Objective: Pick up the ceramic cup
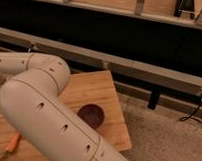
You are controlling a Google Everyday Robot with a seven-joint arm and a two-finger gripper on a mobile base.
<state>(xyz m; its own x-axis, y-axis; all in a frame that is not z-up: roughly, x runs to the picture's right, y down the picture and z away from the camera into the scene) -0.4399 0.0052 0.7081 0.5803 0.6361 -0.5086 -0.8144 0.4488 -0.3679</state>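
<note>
The ceramic cup is out of view; it may be hidden behind my arm. My white arm (45, 112) fills the left and lower part of the camera view, bends at an elbow, and runs off the left edge. The gripper at its end is out of view past that edge. A dark purple round bowl (91, 116) sits on the wooden table (97, 85), just right of the arm.
A small orange object (11, 144) lies on the table at the lower left. A long metal rail (144, 68) runs behind the table in front of a dark recess. A black cable (193, 114) lies on the grey floor (161, 138) at the right.
</note>
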